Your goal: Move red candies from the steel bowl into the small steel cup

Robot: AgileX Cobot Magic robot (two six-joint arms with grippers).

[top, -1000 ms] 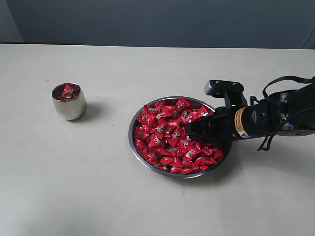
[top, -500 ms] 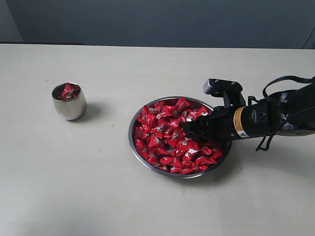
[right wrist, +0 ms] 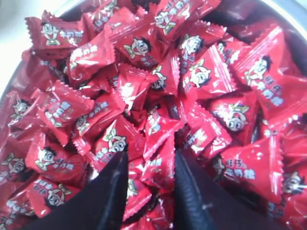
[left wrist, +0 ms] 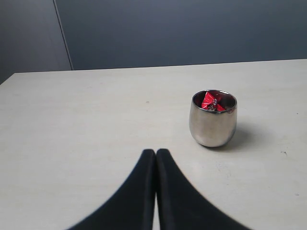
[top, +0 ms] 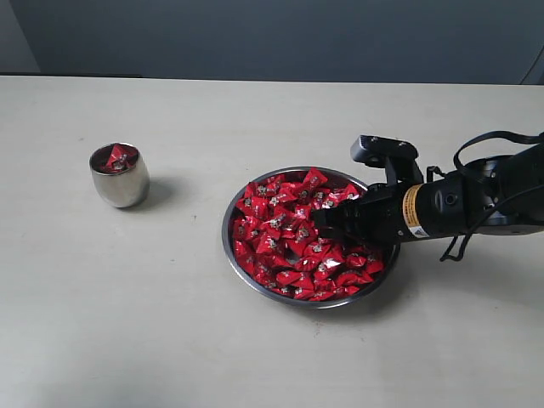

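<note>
Steel bowl [top: 228,242] sits flat, mouth up, right under the right pincer [top: 327,223]. It is heaped nearly to the rim with red candies [top: 280,238]. Wrist view shows the same pile [right wrist: 201,72], with a bit of bowl rim [right wrist: 292,14] past it.

Right pincer [right wrist: 151,165] is tips-down in the heap, jaws apart, with one candy [right wrist: 158,163] straddled between the fingers. Can't tell if they press it yet.

Small steel cup [top: 120,183] stands upright on the table [top: 170,340], well apart from the right pincer, far out ahead of its tips. A few red candies [top: 120,157] lie inside, near the mouth. The cup [left wrist: 212,127] is also ahead of the left pincer [left wrist: 155,155], slightly off its line and not touching. Left jaws are pressed together, nothing between.

Versus a second ago, the right tips have pushed a little deeper across the pile and the jaws are a bit narrower. Cup and bowl unmoved.

The straddled candy's long axis runs roughly along the fingers, not across the gap. The rest of the pile points every way.
</note>
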